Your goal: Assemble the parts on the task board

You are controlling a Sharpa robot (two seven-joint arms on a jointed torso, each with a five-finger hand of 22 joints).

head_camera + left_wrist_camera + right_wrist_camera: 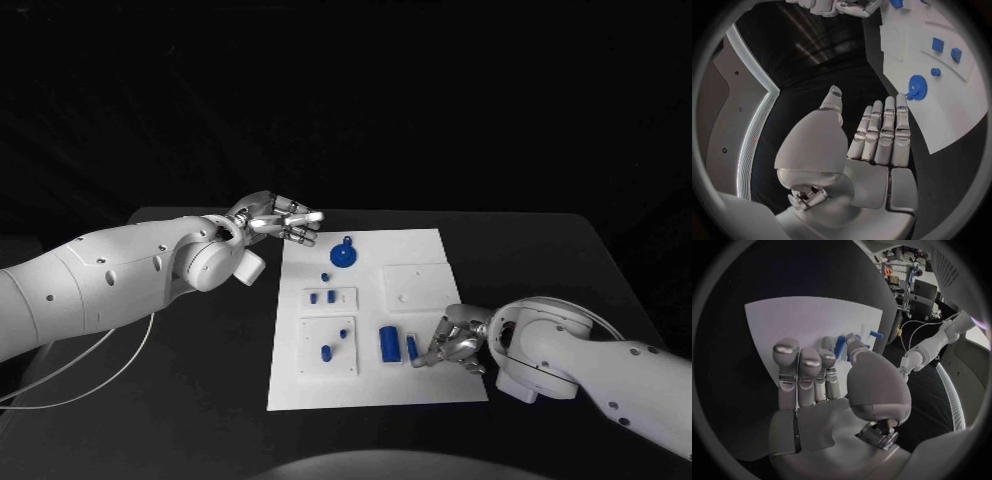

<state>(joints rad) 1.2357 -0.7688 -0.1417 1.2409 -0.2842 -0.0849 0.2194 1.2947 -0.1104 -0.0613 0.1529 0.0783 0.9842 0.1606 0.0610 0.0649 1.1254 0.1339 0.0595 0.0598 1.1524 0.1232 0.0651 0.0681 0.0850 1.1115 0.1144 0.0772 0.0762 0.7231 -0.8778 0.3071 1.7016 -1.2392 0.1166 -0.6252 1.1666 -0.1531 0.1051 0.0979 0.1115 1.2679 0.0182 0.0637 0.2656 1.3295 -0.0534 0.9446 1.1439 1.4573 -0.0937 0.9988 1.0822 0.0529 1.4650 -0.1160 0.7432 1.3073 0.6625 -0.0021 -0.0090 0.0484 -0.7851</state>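
Note:
The white task board (pixel 368 385) lies mid-table. On it are a blue gear (pixel 343 257), two small blue blocks (pixel 323 296), two blue pegs (pixel 335 341) in a raised plate, a thick blue cylinder (pixel 389 343) and a slim blue pin (pixel 411 348). My right hand (pixel 450 340) hovers at the board's right near edge, fingers stretched toward the pin, and nothing is in its grasp. In the right wrist view the fingers (pixel 807 365) and thumb flank a blue piece (pixel 840 346). My left hand (pixel 277 220) hangs open by the board's far left corner; the gear (pixel 917 86) lies beyond its fingertips.
A second raised white plate (pixel 418 283) sits on the board's right half. Thin white cables (pixel 87 365) trail over the black table under my left arm. Bare table surrounds the board on all sides.

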